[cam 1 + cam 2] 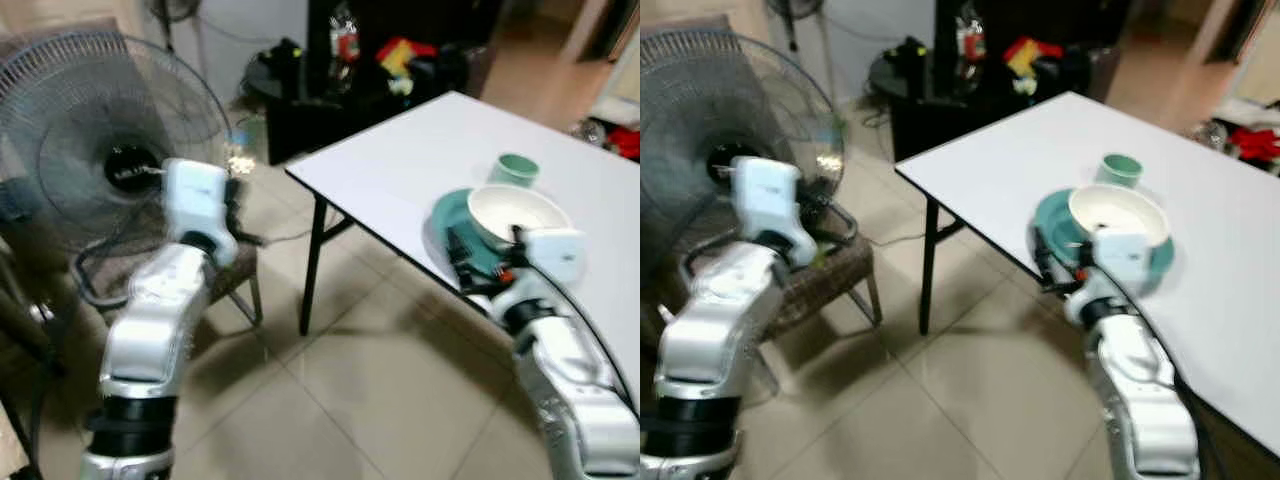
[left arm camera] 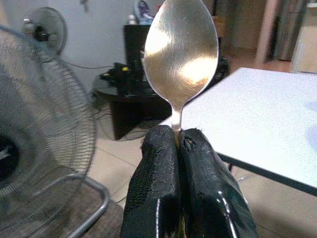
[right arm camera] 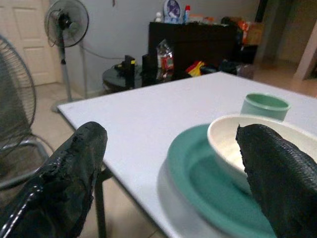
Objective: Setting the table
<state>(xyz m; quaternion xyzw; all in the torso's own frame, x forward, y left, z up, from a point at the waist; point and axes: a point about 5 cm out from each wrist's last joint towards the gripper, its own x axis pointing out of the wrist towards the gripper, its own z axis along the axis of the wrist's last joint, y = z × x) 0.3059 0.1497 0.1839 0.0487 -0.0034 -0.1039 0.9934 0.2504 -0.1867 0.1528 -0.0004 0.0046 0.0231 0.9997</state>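
- A white table (image 1: 420, 160) fills the head views from about 12 o'clock round to 4 o'clock, its near corner pointing toward the centre over a pale tiled floor (image 1: 350, 390).
- On the table, at about 3 o'clock, a teal plate (image 1: 450, 215) lies close to the table's near edge, with a white bowl (image 1: 515, 212) standing on it.
- A small pale green cup (image 1: 517, 168) stands upright just beyond the bowl, toward 1 o'clock from it, apart from the plate.
- The right gripper (image 3: 168, 168) hovers at the table's near edge, right beside the plate at about 4 o'clock; its two black fingers (image 3: 64, 178) are spread wide, with the plate and bowl seen between them and nothing held.
- The left gripper (image 2: 179, 144) is raised at about 9 o'clock, well apart from the table and out over the floor.
- Its fingers are pressed together, pinching the neck of a silver spoon (image 2: 182, 49), whose bowl stands upright above the fingertips.
- A large standing fan (image 1: 100, 140) with a wire cage stands behind the left arm at about 10 o'clock, next to a woven seat with a metal frame (image 1: 830, 270).
- A dark cabinet (image 1: 380, 70) with cluttered items stands at 12 o'clock beyond the table.
- A second, smaller fan (image 3: 67, 22) stands against the far wall.
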